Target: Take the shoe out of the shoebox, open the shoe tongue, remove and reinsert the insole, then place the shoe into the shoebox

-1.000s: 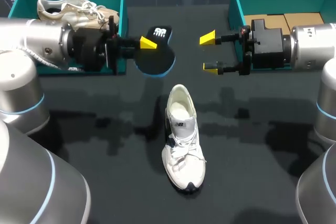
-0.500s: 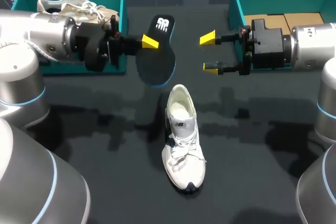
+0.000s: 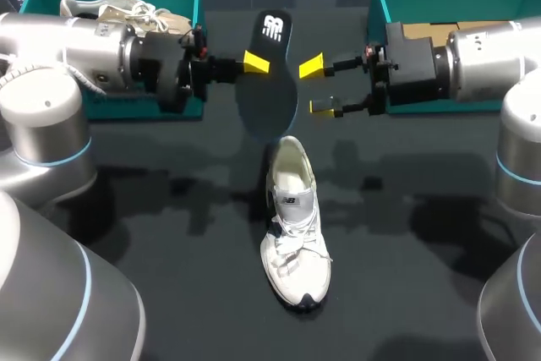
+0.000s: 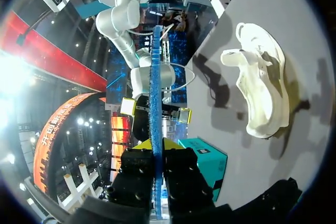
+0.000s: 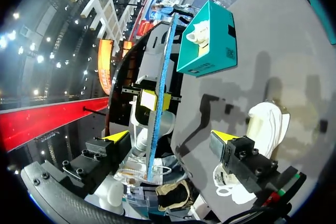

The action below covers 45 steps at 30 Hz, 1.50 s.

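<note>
Here, left end effector (image 3: 258, 63) pinching thin oval insole (image 3: 270, 107), right end effector (image 3: 317, 86) spread

dim table, light from overhead

dark and low in contrast across the table (image 3: 152, 234) in the head view, with the white shoe (image 3: 293, 234) as the brightest patch, nearly washed out at the heel lining. soft, overlapping shadows below the left arm (image 3: 84, 48) and the right arm (image 3: 490, 48) and beside the shoe (doubled edges, so lit by more than one lamp above). dull sheen along the silver casings. much brighter on the table in both wrist views, with darker, harder shadows of shoe and insole (image 5: 160, 93). heavy white glare at one side of the left wrist view.
</note>
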Available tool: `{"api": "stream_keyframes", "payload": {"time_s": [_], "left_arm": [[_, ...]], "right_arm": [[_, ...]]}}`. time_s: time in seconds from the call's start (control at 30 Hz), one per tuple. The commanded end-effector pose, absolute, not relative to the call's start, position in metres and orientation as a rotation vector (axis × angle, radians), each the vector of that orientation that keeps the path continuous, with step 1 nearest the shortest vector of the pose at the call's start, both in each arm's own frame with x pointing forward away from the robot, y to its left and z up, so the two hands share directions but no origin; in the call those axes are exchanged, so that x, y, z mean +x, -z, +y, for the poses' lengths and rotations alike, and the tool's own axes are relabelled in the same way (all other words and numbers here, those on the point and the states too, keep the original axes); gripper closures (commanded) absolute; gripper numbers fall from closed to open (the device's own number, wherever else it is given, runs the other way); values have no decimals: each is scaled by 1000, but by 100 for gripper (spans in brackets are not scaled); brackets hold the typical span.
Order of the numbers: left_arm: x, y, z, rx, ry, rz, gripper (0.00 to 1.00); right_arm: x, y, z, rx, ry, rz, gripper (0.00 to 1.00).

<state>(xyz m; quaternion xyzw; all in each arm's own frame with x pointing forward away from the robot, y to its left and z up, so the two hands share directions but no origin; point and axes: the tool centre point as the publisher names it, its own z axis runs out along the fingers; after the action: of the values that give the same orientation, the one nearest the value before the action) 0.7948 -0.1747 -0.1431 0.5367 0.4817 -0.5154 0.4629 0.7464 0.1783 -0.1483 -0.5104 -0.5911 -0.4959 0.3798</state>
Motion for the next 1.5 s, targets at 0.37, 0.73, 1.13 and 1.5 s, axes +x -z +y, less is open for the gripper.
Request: {"api": "stream_keyframes", "payload": {"time_s": [0.37, 0.73, 1.13, 1.5], "left_arm": [[800, 152, -185, 1332, 1253, 1144, 100], [799, 153, -187, 1329, 1232, 1129, 100], [799, 153, -188, 1335, 1221, 1114, 100], [801, 156, -188, 1335, 1197, 1121, 100]], "right_arm": [[758, 156, 208, -1211, 1237, -1559, 45], [761, 159, 216, -1181, 1219, -1550, 57], [760, 160, 219, -1226, 1170, -1501, 68], [754, 158, 216, -1250, 1158, -1476, 70]]}}
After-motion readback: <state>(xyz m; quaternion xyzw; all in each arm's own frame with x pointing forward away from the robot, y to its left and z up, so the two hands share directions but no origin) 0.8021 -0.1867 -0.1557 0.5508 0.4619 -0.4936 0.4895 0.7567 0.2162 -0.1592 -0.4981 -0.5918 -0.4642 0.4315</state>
